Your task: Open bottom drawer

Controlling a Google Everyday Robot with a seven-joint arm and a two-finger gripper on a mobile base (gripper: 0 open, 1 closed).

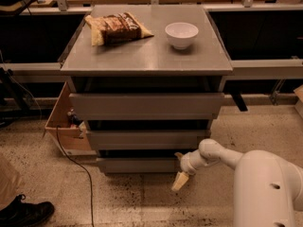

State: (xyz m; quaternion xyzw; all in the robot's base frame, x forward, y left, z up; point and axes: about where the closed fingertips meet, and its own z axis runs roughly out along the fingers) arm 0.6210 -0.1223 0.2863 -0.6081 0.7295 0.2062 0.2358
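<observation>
A grey cabinet holds three handleless drawers. The bottom drawer (pixel 138 165) is the slimmest front, just above the floor. It juts out no further than the drawers above. My gripper (pixel 179 168) sits at the right end of this front, level with it. One pale finger (pixel 179 180) hangs down in front of the drawer's lower right corner, and the other reaches up by its top edge. The white arm (pixel 222 156) comes in from the lower right.
A chip bag (pixel 116 28) and a white bowl (pixel 181 34) lie on the cabinet top (pixel 147 56). An open cardboard box (pixel 66 122) stands left of the cabinet, with a black cable (pixel 71 164) on the floor. A shoe (pixel 26 213) shows at the lower left.
</observation>
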